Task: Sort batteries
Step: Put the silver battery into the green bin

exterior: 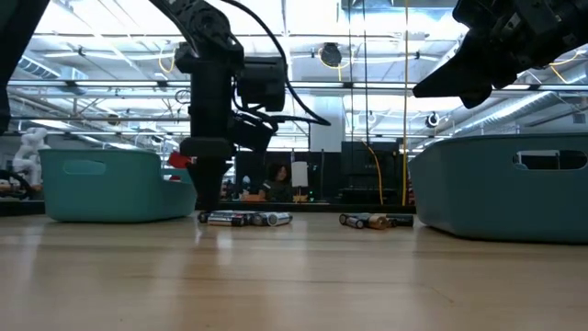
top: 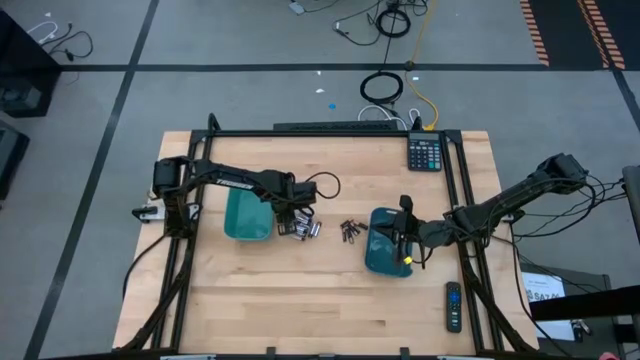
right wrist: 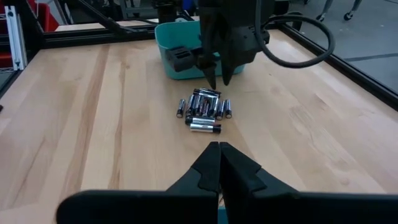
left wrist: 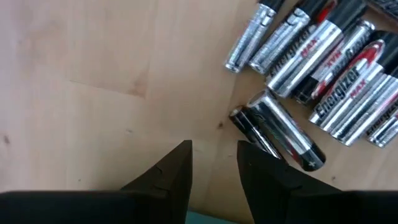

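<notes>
— Pale wooden planks are making up the table (top: 300,310), and most of the sorting is being left undone, judging by what is lying on it. Silvery-white thicker batteries (top: 303,228) are being seen in a loose heap just beside the left teal plastic tray (top: 246,215), on its inner side.

— And the darker ones?

— A smaller cluster of dark thinner batteries (top: 348,231) is being seen between the two trays, nearer the right teal plastic tray (top: 383,250). Both groups are lying on bare wood, apart from each other. No batteries are being seen inside either tray from above; the insides cannot be seen from table height.

— How are the grippers being held?

— The left gripper (left wrist: 212,163) is being held low over the table at the edge of the silvery heap, its fingers standing part-way apart with a narrow gap and nothing pinched between them. One silver-and-black battery (left wrist: 278,130) is lying just beside one fingertip, outside the gap. The right gripper (right wrist: 219,163) is being held above the right tray with its fingers pressed together and nothing in them.

— So what is being judged as remaining?

— Nearly everything: a dozen or so cells are waiting to be lifted into trays. A pick from the silvery heap seems to be the step in hand, though no battery is being gripped yet.
</notes>
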You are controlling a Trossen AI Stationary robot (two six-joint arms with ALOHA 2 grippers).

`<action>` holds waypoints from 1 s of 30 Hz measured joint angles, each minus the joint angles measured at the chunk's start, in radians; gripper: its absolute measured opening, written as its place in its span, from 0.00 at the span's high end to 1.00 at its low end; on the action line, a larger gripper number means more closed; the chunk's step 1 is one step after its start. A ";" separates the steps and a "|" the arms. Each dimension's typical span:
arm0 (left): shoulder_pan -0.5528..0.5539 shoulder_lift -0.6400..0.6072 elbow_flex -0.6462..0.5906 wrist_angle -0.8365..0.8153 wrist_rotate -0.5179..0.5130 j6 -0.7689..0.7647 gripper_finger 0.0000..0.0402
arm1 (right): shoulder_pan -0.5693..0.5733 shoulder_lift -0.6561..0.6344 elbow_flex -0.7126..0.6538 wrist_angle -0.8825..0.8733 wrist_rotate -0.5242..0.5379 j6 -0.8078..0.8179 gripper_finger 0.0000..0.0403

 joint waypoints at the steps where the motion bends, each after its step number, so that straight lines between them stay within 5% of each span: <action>1: 0.002 0.000 0.000 -0.001 0.006 0.000 0.66 | 0.000 0.000 0.000 0.000 0.000 0.000 1.00; 20: -0.006 0.000 0.000 -0.069 0.241 0.029 0.66 | 0.000 0.000 0.000 -0.027 0.000 0.026 1.00; 25: -0.070 -0.001 0.000 -0.065 0.168 0.112 0.64 | 0.000 0.000 0.000 -0.028 0.000 0.026 1.00; 30: -0.114 -0.002 0.000 -0.042 0.068 0.090 0.50 | 0.000 0.000 0.000 -0.027 0.000 0.026 1.00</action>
